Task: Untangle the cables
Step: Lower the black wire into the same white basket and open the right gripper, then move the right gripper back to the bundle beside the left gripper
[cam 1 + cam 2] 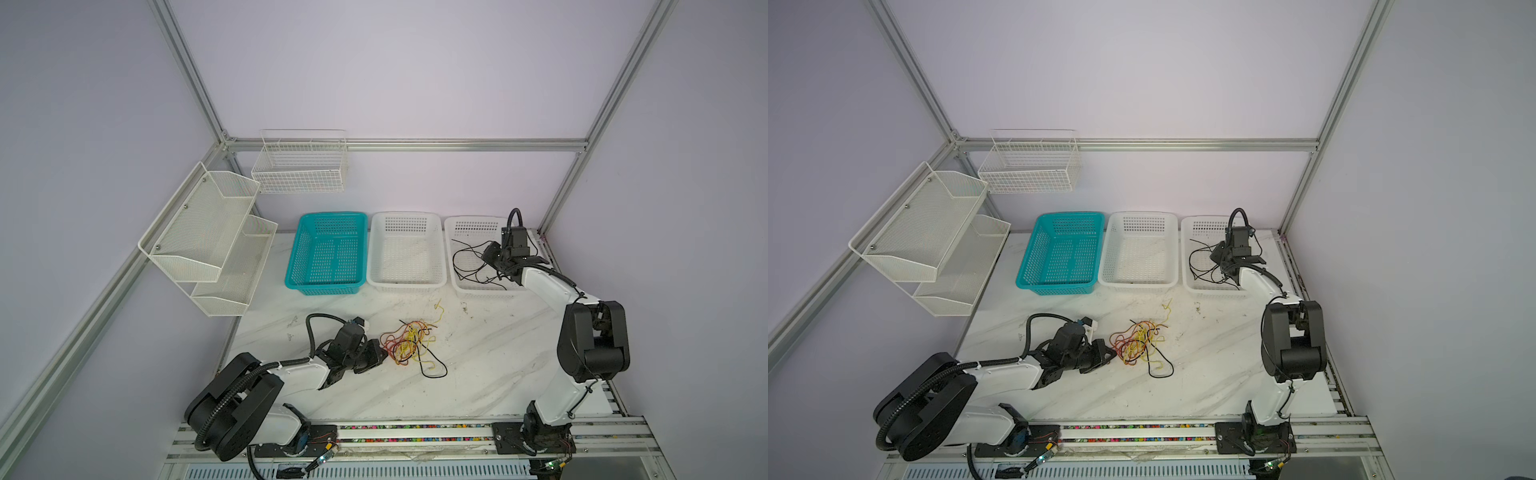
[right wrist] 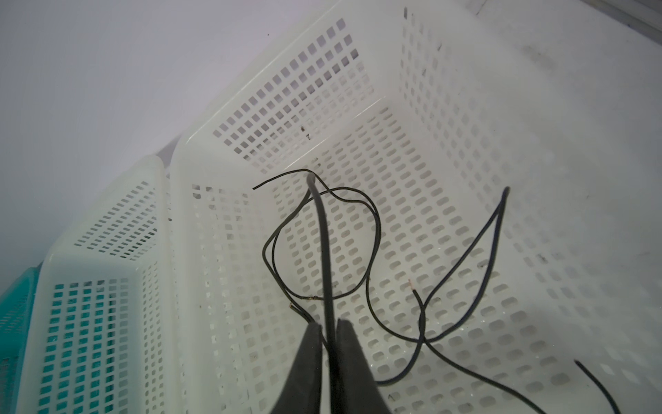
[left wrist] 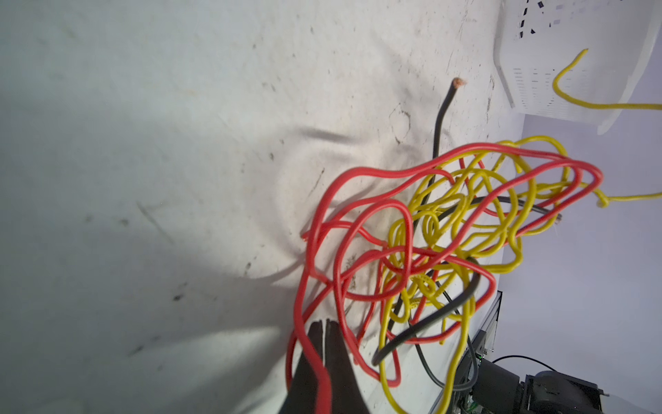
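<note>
Left pincer pressed together beside tangle; right pincer (slightly parted) straddles black cable.

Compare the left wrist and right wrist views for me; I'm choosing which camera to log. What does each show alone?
Left wrist only: the tangle of thin red, yellow and black cables on the marble table, left end effector pinching a red strand. Right wrist only: loose thin black cables, the right end effector around one, and the teal basket. Shared: the white perforated plastic basket.
</note>
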